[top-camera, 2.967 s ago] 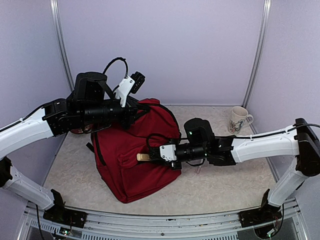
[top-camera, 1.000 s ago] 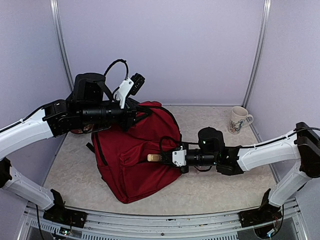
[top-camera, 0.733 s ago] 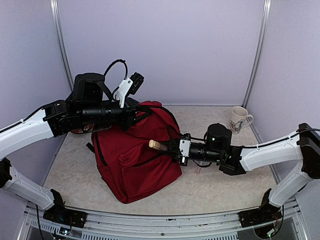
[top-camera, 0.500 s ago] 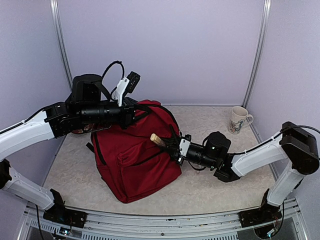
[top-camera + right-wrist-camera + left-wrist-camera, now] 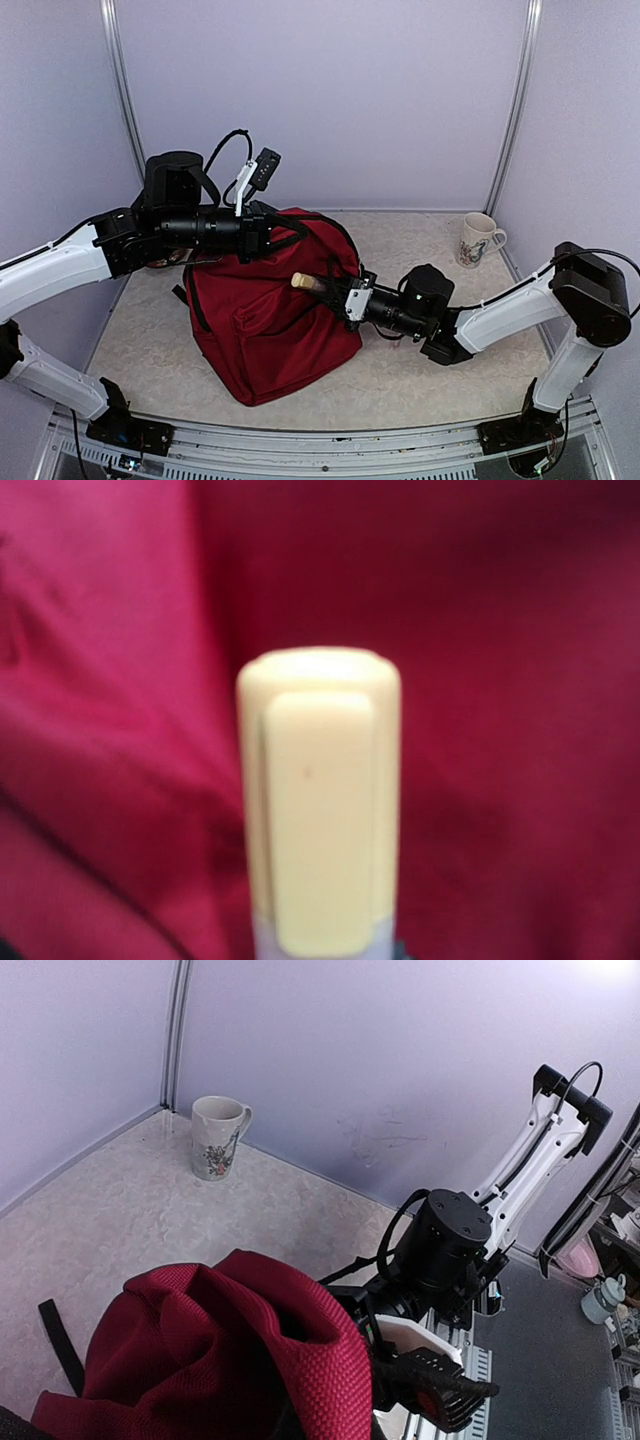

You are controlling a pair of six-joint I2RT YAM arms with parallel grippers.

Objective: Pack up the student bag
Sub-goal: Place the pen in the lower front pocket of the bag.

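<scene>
Two arms work on one student bag (image 5: 270, 320), which lies on the table (image 5: 450, 385) left of centre, dark red, with its top bunched and raised towards the far left. There the left gripper (image 5: 270, 233) is clenched on the top fabric and holds it up; in the left wrist view the red cloth (image 5: 230, 1350) humps right under the camera, though the fingers themselves are hidden by it.

Just below that pinch, a marker (image 5: 305, 284) with a pale yellow cap (image 5: 320, 800) points at the bag's upper right side. The right gripper (image 5: 335, 294) grasps it by its rear end, jaws closed round the barrel. The right wrist view shows only the cap against red cloth, with no opening visible ahead of it.

Far to the right, a mug (image 5: 481, 240) stands by the back wall, well apart.

The main risk seems to be aim: if the marker meets closed fabric rather than the mouth, pushing could twist it in the grasp or shove the bag. A slipping left pinch would let the top collapse. A black strap near the right wrist might snag.
</scene>
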